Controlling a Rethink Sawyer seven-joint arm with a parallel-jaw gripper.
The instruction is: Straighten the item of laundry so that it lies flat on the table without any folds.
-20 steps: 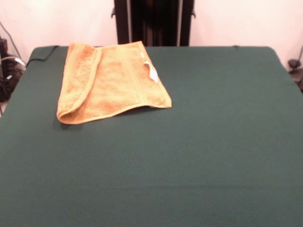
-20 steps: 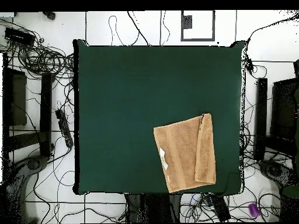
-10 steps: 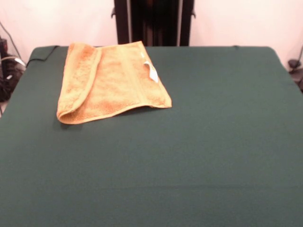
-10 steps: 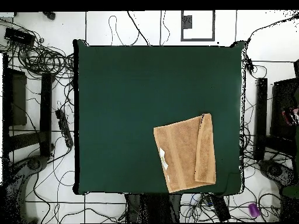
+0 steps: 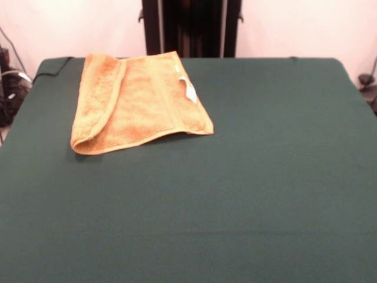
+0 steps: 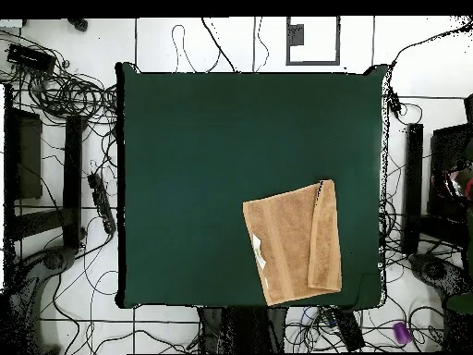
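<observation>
**Towel folded over along one side, gripper barely in sight**

Your golden-orange terry hand towel (image 5: 138, 100) lies near the table's far-left corner in the front view, its far edge close to the table's far edge. In the overhead view the same towel (image 6: 291, 242) sits toward the lower right. One long strip (image 5: 97, 100) is folded back over the main body, ending in a rounded, doubled lip (image 5: 88, 144) at the near-left corner. A woven band (image 5: 166, 94) runs across the pile, and a small white tag (image 5: 189, 89) shows beside it.

Expect the towel to be light, soft and limp: it will likely drape and drag rather than slide as a sheet, and the looped pile may cling to the cloth beneath. Your best hold is probably the free edge of the folded strip, pinching the top layer only, then drawing it outward, away from the tag.

The table (image 5: 247, 188) wears plain dark green cloth, matte and smooth.

Only the overhead view shows the gripper, just at its right edge, so you cannot tell whether it is released or clenched.
</observation>
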